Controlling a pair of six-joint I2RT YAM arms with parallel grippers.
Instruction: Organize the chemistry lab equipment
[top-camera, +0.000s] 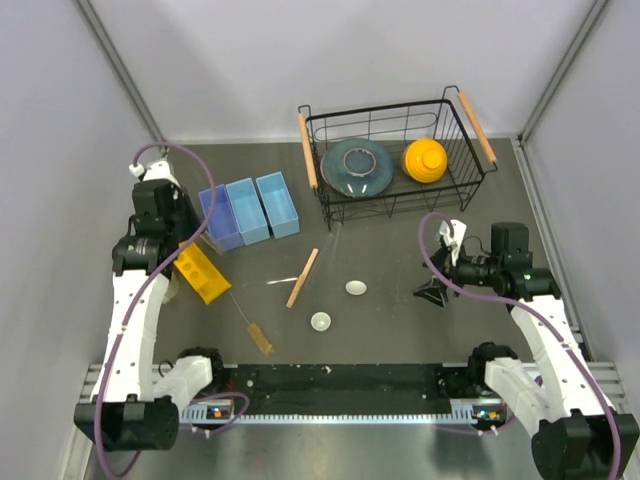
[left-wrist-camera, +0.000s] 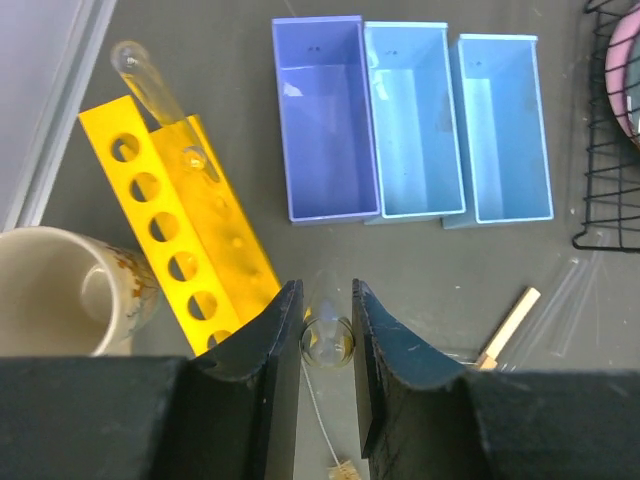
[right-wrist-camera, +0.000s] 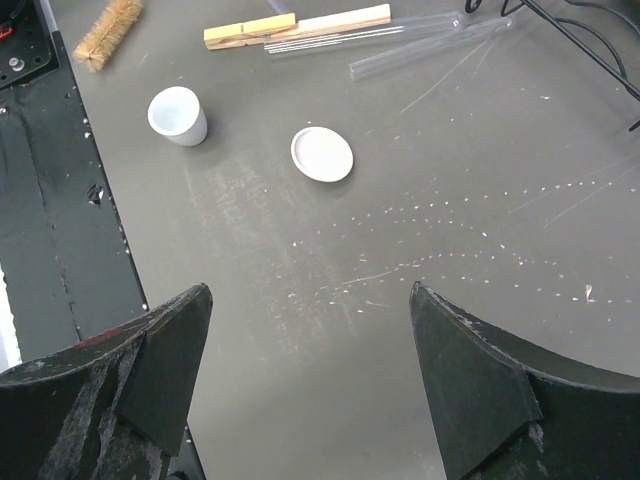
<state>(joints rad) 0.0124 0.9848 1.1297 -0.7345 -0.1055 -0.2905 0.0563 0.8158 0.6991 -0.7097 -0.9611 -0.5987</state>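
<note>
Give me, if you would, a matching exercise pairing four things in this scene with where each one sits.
Things:
1. yellow test tube rack
2. blue-grey plate
3. test tube brush
4. right gripper

Places:
A. inside the wire basket
B. open above bare table
C. right beside the mug
D. lying near the table's front edge

Pairs: 1-C, 2-A, 3-D, 4-B
</note>
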